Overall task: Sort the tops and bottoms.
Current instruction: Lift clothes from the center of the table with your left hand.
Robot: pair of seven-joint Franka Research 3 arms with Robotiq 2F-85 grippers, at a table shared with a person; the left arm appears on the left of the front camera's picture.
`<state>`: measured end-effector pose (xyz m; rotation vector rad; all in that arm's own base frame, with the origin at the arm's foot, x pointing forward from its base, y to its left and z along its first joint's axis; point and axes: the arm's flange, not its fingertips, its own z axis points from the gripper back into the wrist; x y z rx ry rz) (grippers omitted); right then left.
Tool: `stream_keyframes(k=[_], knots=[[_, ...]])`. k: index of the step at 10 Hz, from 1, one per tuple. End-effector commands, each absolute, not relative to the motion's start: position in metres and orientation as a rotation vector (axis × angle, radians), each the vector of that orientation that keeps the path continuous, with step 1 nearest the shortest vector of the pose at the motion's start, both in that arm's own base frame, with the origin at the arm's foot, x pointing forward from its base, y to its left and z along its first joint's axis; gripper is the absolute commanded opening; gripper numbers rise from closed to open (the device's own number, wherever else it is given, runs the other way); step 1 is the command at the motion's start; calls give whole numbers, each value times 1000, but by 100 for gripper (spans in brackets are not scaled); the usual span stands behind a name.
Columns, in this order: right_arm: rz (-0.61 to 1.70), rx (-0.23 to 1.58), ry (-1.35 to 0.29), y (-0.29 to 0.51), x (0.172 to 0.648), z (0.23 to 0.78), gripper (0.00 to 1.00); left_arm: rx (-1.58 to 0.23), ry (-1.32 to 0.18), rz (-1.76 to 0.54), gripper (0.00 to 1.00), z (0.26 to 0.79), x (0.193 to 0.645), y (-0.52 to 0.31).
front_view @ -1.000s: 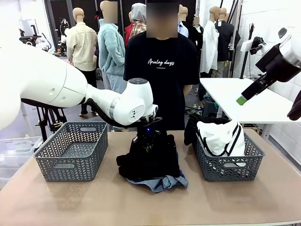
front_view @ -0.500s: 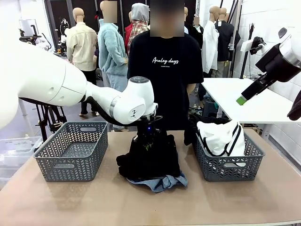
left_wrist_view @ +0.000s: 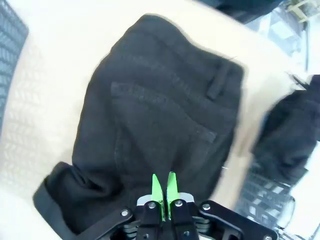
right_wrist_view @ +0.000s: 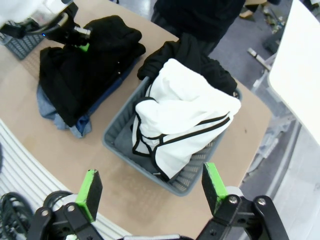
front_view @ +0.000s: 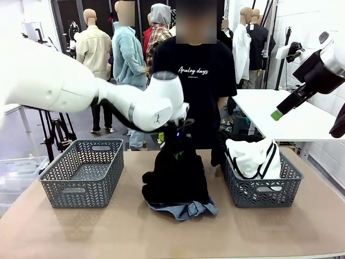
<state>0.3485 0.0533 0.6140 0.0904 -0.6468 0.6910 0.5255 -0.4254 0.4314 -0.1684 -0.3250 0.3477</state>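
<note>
With the left hand [left_wrist_view: 163,182] pinched shut, seemingly on the black pocketed trousers [left_wrist_view: 165,100], lift high enough that they clear the faded blue denim garment [front_view: 186,209] underneath.

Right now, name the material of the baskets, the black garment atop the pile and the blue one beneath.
Baskets: grey moulded plastic, matt, herringbone cut-outs. Black garment: sturdy woven cloth, maybe twill, with stitched pocket and belt loop. Blue garment: faded denim, by its washed colour.
</note>
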Motion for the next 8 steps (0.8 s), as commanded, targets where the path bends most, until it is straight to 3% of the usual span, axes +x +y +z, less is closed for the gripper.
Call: stream_keyframes(k=[1, 5, 8], knots=[[695, 78, -646, 53, 350, 614, 100, -114, -527, 344, 0, 491, 521, -441], [695, 78, -646, 53, 350, 614, 100, -30, -820, 263, 0, 585, 499, -474], [695, 78, -646, 53, 350, 614, 100, 32, -910, 247, 0, 640, 470, -495]])
